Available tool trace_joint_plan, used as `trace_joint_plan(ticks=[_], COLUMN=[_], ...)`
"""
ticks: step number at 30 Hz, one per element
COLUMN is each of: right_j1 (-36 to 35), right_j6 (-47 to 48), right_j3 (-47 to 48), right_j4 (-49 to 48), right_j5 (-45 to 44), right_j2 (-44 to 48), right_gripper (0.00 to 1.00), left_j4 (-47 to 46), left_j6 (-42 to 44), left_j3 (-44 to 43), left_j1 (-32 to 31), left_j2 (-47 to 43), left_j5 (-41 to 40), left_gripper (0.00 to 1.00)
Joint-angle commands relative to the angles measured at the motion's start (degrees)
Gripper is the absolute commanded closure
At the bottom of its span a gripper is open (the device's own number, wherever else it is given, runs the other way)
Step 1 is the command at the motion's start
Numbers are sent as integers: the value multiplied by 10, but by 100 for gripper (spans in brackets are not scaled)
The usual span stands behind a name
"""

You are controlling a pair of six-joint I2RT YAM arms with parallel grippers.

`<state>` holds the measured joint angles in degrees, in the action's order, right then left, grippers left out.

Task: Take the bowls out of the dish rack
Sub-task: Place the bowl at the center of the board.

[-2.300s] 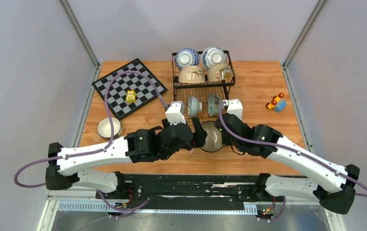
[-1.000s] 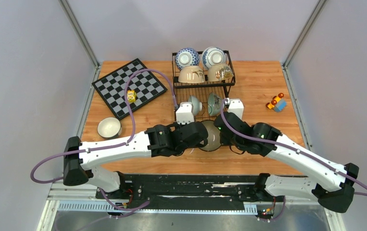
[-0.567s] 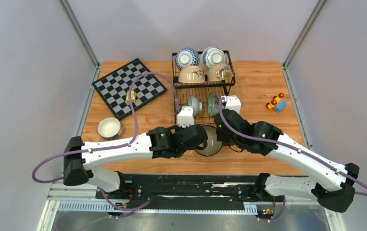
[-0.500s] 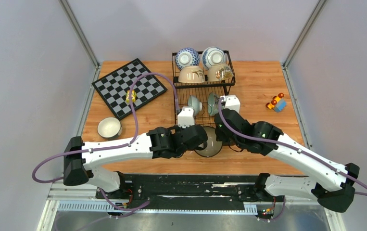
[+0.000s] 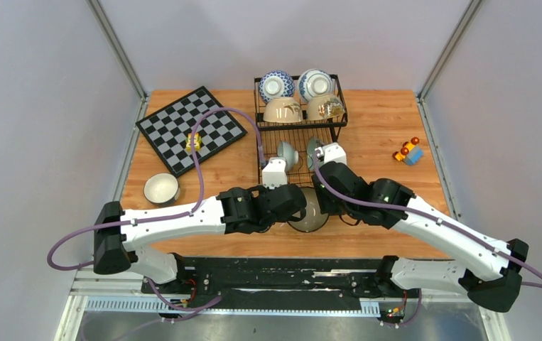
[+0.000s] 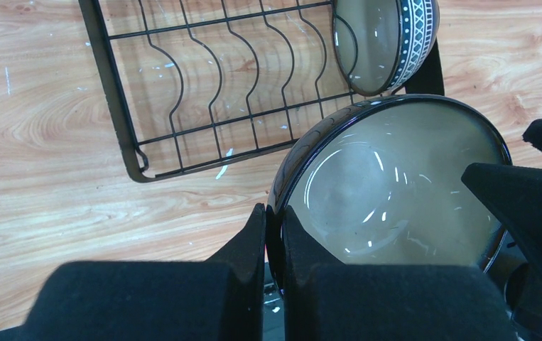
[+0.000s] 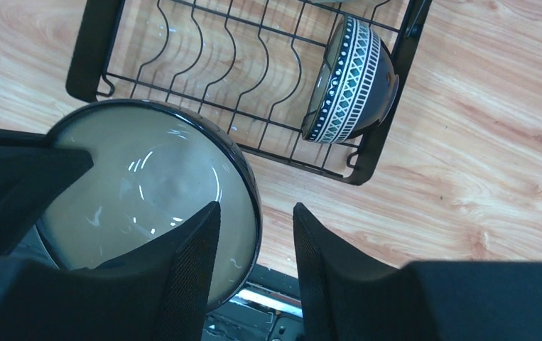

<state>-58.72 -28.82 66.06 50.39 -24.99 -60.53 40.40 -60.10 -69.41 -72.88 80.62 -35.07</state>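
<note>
Left end effector (image 6: 275,217): jaws drawn narrow and clamped on the rim of the dark-rimmed bowl (image 6: 396,185), with 1 finger inside the wall and 1 outside. Right end effector (image 7: 253,213): jaws parted, its 2 fingers straddling the opposite rim of the same bowl with a gap visible on each side, so it has no grip. The bowl is round and glossy, pale grey-beige inside, with a black lip and a brownish outer wall. It sits between the 2 end effectors at the near edge of the dish rack (image 6: 115,106), overlapping the front corner of the lower tray; whether its foot meets the worktop (image 5: 381,121) cannot be told. The rack is 1 black wire unit in 2 tiers, the lower tray flat with wavy dividers. The upper basket holds 4 bowls: 2 blue-and-white bowls (image 5: 275,85) at the far side and 2 beige bowls (image 5: 282,110) in front of them. The lower tray holds 3 on edge: 1 patterned bowl (image 7: 353,78) banded in black and white, and 2 pale teal bowls (image 5: 287,153). 1 pale bowl (image 5: 161,188) stands upright on the wood-grain worktop, left of the arms. Total: 9 bowls. Also on the worktop are 1 checkerboard (image 5: 182,124), 1 small yellow item (image 5: 193,141) on it, and 1 coloured block toy (image 5: 408,151) at the right.
</note>
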Motion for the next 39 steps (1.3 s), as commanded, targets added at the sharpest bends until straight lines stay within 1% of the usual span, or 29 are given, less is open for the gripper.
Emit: trace_joint_plan(ticks=[1, 6, 9, 16, 18, 19, 21, 22, 24, 27, 29, 30, 33, 35, 37, 39], right_j1=[7, 7, 7, 7, 7, 7, 7, 8, 7, 8, 10, 13, 30, 58, 110, 189], right_j6=[24, 28, 29, 29, 28, 28, 28, 27, 27, 30, 35, 39, 52, 61, 71, 79], right_j3=[-6, -13, -14, -24, -25, -25, -24, -22, -18, -9, -2, 3, 22, 38, 59, 78], right_j4=[29, 29, 28, 26, 25, 26, 26, 26, 28, 36, 44, 48, 58, 63, 63, 55], right_j5=[12, 16, 14, 17, 15, 13, 9, 8, 3, -13, -20, -21, -20, -16, -2, 21], right_j2=[-11, -23, -28, -29, -27, -26, -21, -18, -13, -8, -7, -8, -6, -1, 8, 16], right_gripper=[56, 57, 62, 82, 96, 100, 100, 100, 100, 100, 100, 100, 100, 100, 100, 100], left_j4=[-29, -29, -29, -33, -35, -36, -36, -36, -36, -29, -32, -36, -54, -64, -68, -68], left_j6=[-23, -22, -19, -18, -18, -17, -18, -16, -5, 5, 19, 26, 45, 62, 82, 99], left_j3=[-13, -14, -15, -13, -14, -14, -16, -16, -17, -19, -15, -11, 10, 22, 38, 66], left_j1=[4, 5, 5, 5, 5, 5, 5, 5, 5, 5, 5, 5, 5, 5, 5, 5], left_j2=[-23, -24, -24, -27, -27, -28, -29, -29, -30, -36, -48, -57, -95, -125, -157, -193], left_j5=[-12, -12, -13, -10, -8, -6, -4, -3, -2, -6, -6, -7, -15, -20, -27, -47], left_gripper=[100, 100, 100, 100, 100, 100, 100, 98, 73, 28, 3, 1, 0, 0, 0, 0])
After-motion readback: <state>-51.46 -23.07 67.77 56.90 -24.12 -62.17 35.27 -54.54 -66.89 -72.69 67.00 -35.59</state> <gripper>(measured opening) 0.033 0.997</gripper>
